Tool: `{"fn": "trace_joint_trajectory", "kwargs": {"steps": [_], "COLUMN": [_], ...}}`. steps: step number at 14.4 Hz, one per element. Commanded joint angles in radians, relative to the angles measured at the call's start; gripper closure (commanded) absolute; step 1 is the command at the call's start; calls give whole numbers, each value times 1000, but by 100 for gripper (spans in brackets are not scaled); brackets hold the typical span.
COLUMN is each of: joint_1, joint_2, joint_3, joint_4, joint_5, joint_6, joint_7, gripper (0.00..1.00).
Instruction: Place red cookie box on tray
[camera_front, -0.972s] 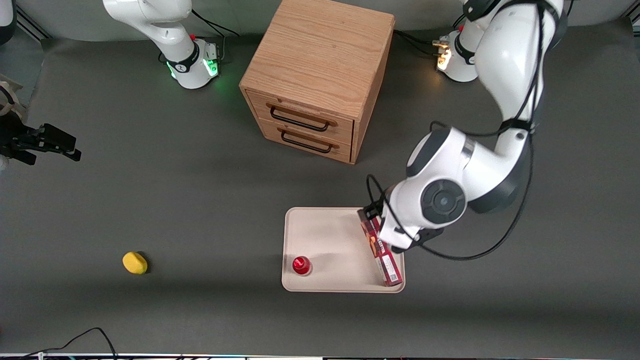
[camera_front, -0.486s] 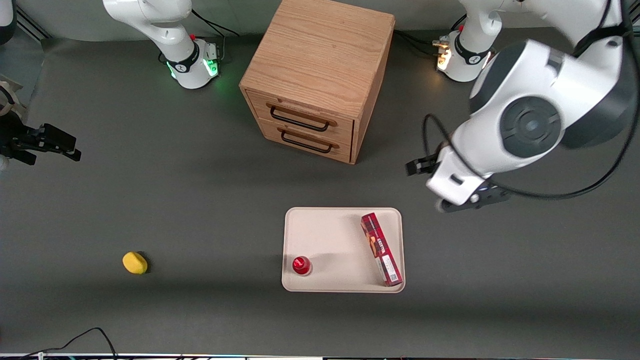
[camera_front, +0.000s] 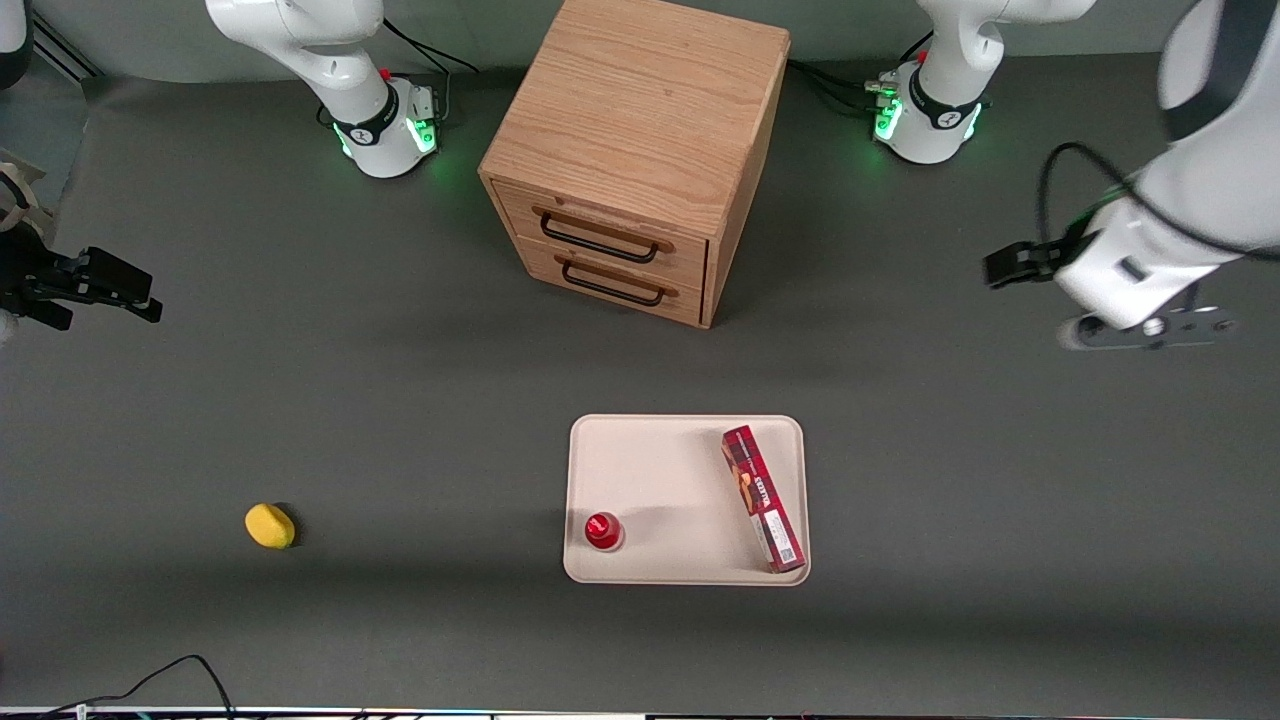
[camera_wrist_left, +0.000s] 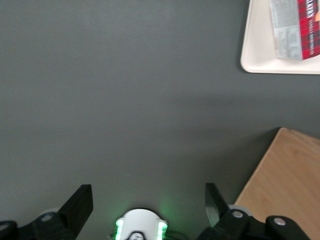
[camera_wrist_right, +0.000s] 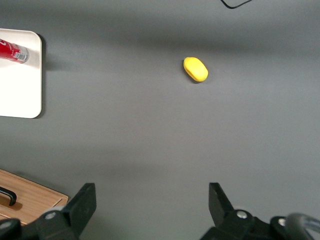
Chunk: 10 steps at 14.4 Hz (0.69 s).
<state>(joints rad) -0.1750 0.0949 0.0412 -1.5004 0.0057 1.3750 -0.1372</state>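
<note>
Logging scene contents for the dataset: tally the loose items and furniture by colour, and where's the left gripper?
Red: 2, red cookie box and red-capped item, both on the tray
Cream: 1, tray
Yellow: 1, yellow object
Wood: 1, drawer cabinet
Total: 5
Gripper open, empty, raised toward the working arm's end.

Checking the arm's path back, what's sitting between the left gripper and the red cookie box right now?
Nothing: in the left wrist view, only bare grey table separates the open gripper from the red cookie box, which lies on the tray.
</note>
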Motion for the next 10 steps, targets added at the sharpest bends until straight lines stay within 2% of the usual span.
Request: {"fn": "trace_joint_trajectory", "kwargs": {"steps": [1,4,10], "joint_1": [-12,-12,-21], "joint_2": [-69,-66,-43], "joint_3": [95,176,200], "joint_4": [-83,-41,19], "joint_5": [5,30,30], "joint_6": [45,56,33], "joint_7": [132,304,292], "gripper": [0,0,0]}}
